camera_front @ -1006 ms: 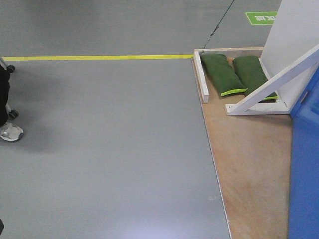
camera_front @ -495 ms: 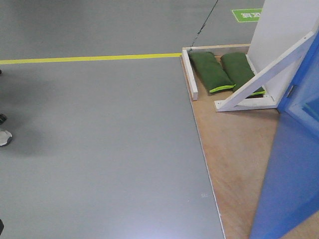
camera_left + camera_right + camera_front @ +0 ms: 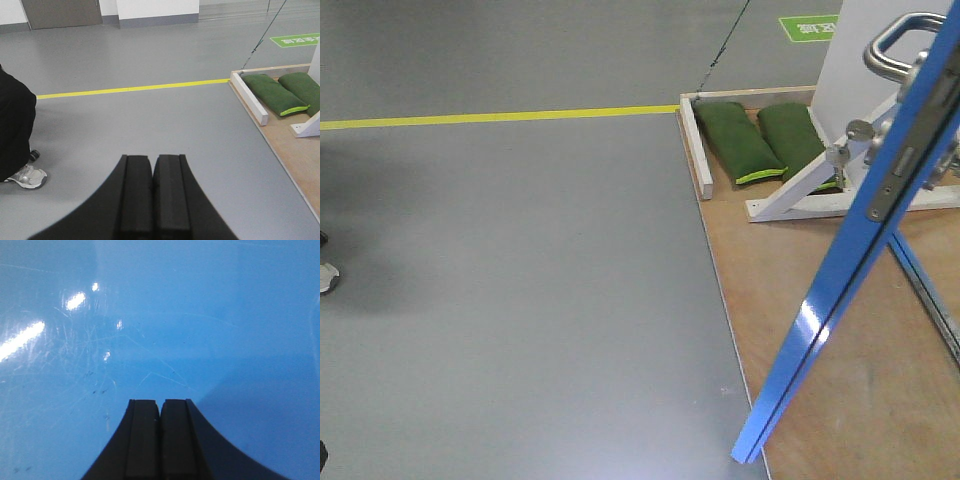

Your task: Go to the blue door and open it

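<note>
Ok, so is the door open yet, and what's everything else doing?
blue door: open, standing edge-on to the front camera.
lever handle: free, nothing gripping it.
left end effector: shut, empty.
right end effector: shut, empty, close to the door's face.
green sandbags: lying flat on the wooden base.

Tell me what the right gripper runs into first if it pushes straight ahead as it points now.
The blue door. Its glossy panel fills the whole right wrist view ahead of the right gripper, whose jaws are shut. How near the panel is cannot be told from this view.
</note>
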Motion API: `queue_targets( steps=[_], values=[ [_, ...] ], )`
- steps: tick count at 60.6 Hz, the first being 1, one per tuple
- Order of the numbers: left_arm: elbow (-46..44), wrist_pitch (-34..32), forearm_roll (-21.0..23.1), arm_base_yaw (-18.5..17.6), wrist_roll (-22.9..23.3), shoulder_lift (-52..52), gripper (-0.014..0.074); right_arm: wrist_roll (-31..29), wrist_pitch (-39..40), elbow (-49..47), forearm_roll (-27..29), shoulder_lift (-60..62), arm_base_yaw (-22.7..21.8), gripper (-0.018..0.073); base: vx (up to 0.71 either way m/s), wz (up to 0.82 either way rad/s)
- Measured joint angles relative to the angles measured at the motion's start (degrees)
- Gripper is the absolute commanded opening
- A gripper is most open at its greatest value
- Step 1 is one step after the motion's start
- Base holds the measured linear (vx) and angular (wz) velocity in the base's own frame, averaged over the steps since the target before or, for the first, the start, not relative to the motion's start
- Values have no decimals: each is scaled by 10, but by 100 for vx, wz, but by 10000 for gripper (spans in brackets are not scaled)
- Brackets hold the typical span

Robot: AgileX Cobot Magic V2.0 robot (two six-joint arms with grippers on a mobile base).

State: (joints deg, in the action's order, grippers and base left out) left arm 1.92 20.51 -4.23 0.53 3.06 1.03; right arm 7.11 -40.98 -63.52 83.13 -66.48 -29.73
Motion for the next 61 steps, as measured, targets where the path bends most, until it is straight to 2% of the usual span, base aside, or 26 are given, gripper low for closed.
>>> queue_targets(
  steps=[18,27,28,39,61],
  values=[
    [0,0,0,0,0,0,71,0,112,-56,2,-56,102,-4,0,0],
    [0,0,0,0,0,0,71,0,169,-124,6,-107,136,-4,0,0],
    [0,0,0,0,0,0,71,0,189,-172,6,-148,156,-4,0,0],
    [0,0,0,0,0,0,71,0,212,-213,6,-192,182,-4,0,0],
    [0,0,0,0,0,0,71,-12,220,-217,-1,-197,190,-4,0,0]
  ],
)
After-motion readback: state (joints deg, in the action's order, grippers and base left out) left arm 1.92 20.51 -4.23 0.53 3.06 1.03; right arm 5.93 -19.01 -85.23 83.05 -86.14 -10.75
